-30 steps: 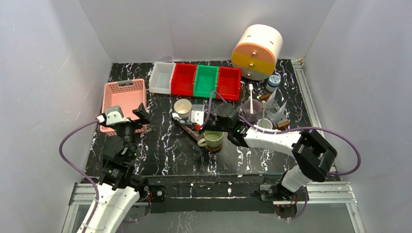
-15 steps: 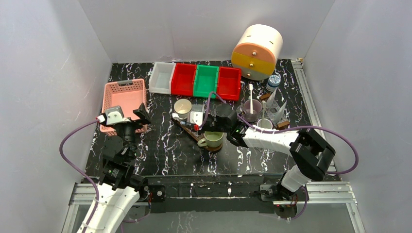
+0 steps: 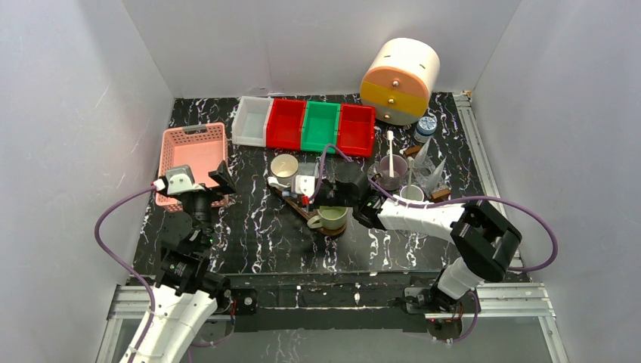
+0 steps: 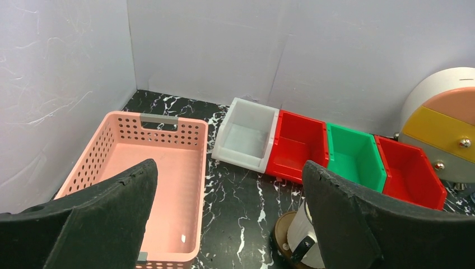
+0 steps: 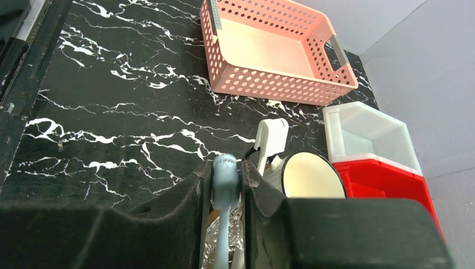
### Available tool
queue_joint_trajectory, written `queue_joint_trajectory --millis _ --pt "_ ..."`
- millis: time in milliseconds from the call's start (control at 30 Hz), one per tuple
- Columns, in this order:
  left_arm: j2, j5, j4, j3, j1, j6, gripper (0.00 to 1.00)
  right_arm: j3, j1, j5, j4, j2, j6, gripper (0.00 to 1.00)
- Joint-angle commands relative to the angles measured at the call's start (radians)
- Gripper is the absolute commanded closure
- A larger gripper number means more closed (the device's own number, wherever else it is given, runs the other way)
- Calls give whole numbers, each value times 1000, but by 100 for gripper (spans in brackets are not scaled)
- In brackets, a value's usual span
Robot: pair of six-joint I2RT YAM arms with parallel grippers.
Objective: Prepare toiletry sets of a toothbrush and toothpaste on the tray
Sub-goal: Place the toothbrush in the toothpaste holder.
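My right gripper [image 5: 225, 168] is shut on the head of a pale blue toothbrush [image 5: 224, 193], whose handle runs back between the fingers over a crinkled silver wrapper [image 5: 229, 238]. In the top view this gripper [image 3: 310, 198] hangs low over a narrow brown tray [image 3: 289, 201] between a cream cup [image 3: 284, 168] and a green cup [image 3: 330, 217]. A white piece [image 5: 271, 136] stands just beyond the fingertips. I cannot pick out the toothpaste clearly. My left gripper [image 3: 198, 184] is open and holds nothing, hovering at the near edge of the pink basket [image 4: 151, 168].
White, red, green and red bins [image 3: 305, 125] line the back. A cream and orange drawer drum [image 3: 401, 79] stands at the back right. More cups [image 3: 391, 170] holding upright sticks, and a small jar [image 3: 425, 125], crowd the right side.
My right gripper has sunk slightly over the tray with the toothbrush still in it. The left arm has barely moved.
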Motion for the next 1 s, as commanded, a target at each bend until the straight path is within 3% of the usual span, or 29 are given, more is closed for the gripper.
queue_joint_trajectory --millis 0,333,567,700,967 --pt "-8 4 22 -8 5 15 1 14 -7 -15 5 -3 -22 64" --pt "-15 22 22 -8 5 13 2 5 -6 -38 -9 -65 -7 31" --pt "-49 42 24 -10 5 5 2 13 -4 -10 -38 -172 45 14" --pt "-51 63 7 6 4 -15 2 45 -5 95 -95 -237 99 2" --pt "-54 72 -89 99 -30 -24 2 69 -11 462 -169 -350 191 1"
